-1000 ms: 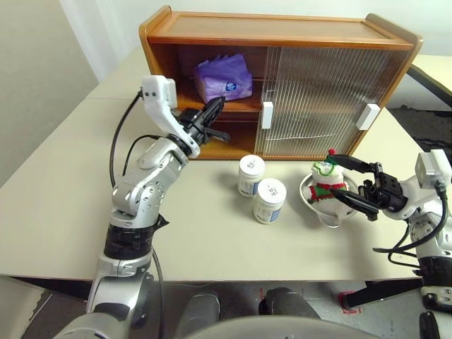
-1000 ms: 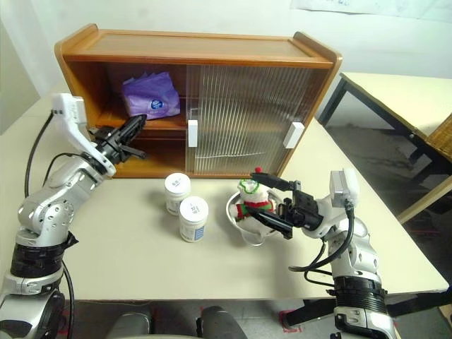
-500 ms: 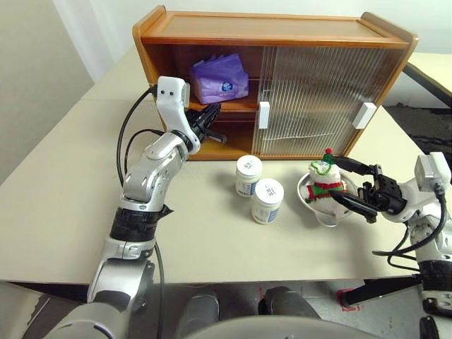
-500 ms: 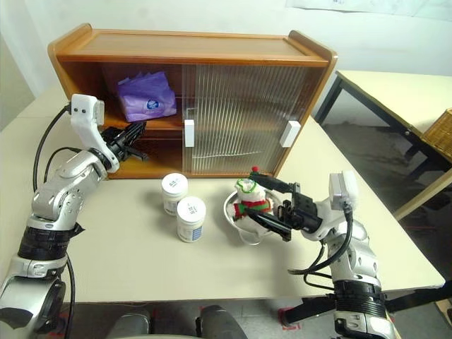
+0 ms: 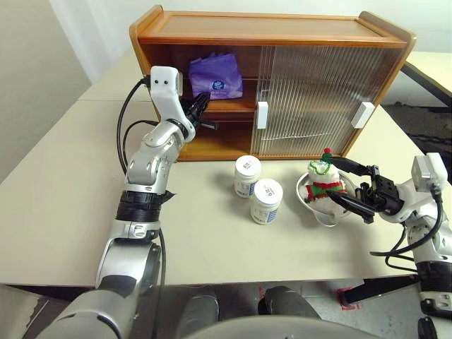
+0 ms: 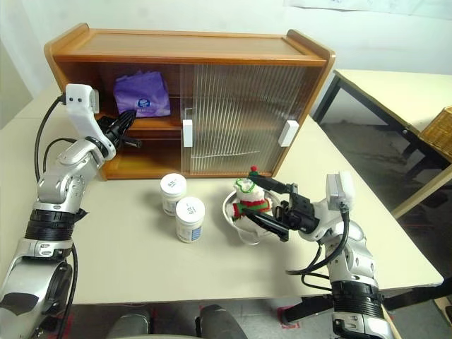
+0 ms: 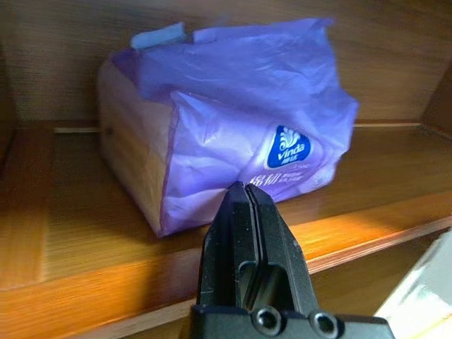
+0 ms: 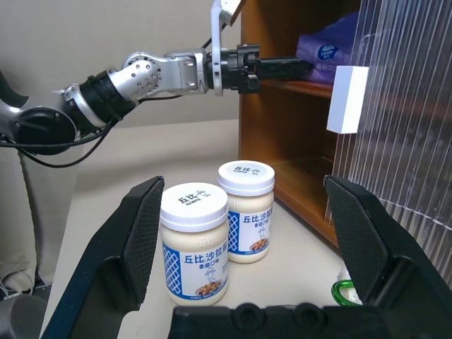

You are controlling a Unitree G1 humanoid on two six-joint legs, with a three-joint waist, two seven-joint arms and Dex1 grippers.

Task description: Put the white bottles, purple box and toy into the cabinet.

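**Left claw shut at cabinet shelf, right claw wide by the toy**

The left claw (image 5: 198,107), upper left of the head view, has its black fingers pressed together and grips nothing. Its tips sit at the front edge of the shelf (image 7: 85,247) in the open left half of the cabinet (image 5: 275,28), just short of the purple box (image 5: 215,76). The wrist view shows the closed fingers (image 7: 248,233) pointing at the box's lower front, close below its blue round mark; whether they touch it cannot be told.

The box lies on the shelf, upper centre-left of the frame, crinkled and slumped.

The right claw (image 5: 351,187), lower right, is spread as wide as it goes and holds nothing. Its two fingers reach in from the right on either side of the toy (image 5: 324,181), one past the hat and one lower by the bowl's (image 5: 311,205) rim, without visibly touching it. The toy sits upright in the bowl on the table (image 5: 63,198), right of centre.

The two bottles (image 5: 246,174) (image 5: 266,201) stand upright at mid-frame, touching or nearly so, just in front of the cabinet. The ribbed doors (image 5: 318,99) cover the cabinet's right half.
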